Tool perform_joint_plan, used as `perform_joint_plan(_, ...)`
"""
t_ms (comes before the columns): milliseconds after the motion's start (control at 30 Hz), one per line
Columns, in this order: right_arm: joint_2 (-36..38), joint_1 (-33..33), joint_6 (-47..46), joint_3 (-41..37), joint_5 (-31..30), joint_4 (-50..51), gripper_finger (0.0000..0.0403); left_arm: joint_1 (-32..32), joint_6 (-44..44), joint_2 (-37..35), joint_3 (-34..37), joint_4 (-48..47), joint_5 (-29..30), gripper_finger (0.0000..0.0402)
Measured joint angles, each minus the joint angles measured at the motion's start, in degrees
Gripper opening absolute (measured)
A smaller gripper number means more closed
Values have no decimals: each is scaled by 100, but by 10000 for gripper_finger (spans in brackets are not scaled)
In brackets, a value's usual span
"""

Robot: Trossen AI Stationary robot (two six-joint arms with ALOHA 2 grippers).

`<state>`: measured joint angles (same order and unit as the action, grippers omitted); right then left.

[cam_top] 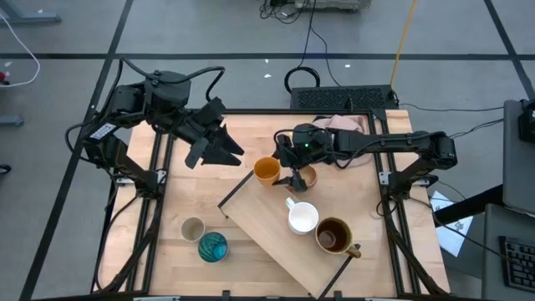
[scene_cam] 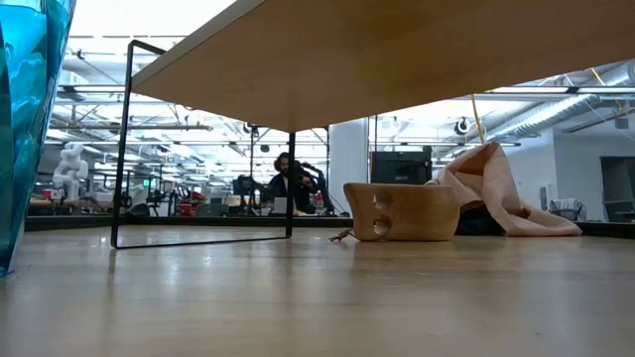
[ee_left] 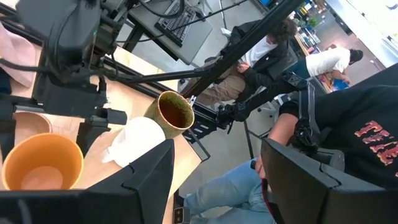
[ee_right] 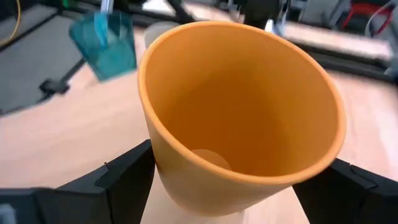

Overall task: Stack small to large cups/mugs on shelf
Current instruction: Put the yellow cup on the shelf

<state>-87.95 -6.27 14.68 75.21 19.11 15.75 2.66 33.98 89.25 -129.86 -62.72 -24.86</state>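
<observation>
My right gripper (cam_top: pixel 282 171) is shut on the orange cup (cam_top: pixel 267 170) over the far corner of the shelf (cam_top: pixel 267 230), a light board lying slantwise on the table. Just beside it, the tan handled cup (cam_top: pixel 307 177) stands on the table by the shelf's far edge. The white mug (cam_top: pixel 302 218) and the dark brown mug (cam_top: pixel 333 236) stand on the shelf. On the table near the front left are the beige-grey cup (cam_top: pixel 193 228) and the teal cup (cam_top: pixel 212 247). My left gripper (cam_top: pixel 213 149) hangs open above the table's far left, nothing between its fingers. My right gripper pinches the orange cup's lower wall (ee_right: pixel 163 163) between its two fingers (ee_right: pixel 121 177), one on each side. The fingers come slanting down from the table's far right. The cup's mouth faces up, tipped a little toward the wrist. Whether its base touches the shelf I cannot tell.
A pink cloth (cam_top: pixel 343 124) lies at the table's far edge behind the right arm. A person (ee_left: pixel 261 50) sits beyond the table's right side. Bare wood shows on the shelf's left half and between the shelf and the front-left cups.
</observation>
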Motion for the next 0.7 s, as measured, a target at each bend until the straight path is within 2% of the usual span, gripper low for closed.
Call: perform_joint_plan(700, -412, 115, -91, 3, 44, -134, 318, 0, -28, 0, 0, -2, 46, 239)
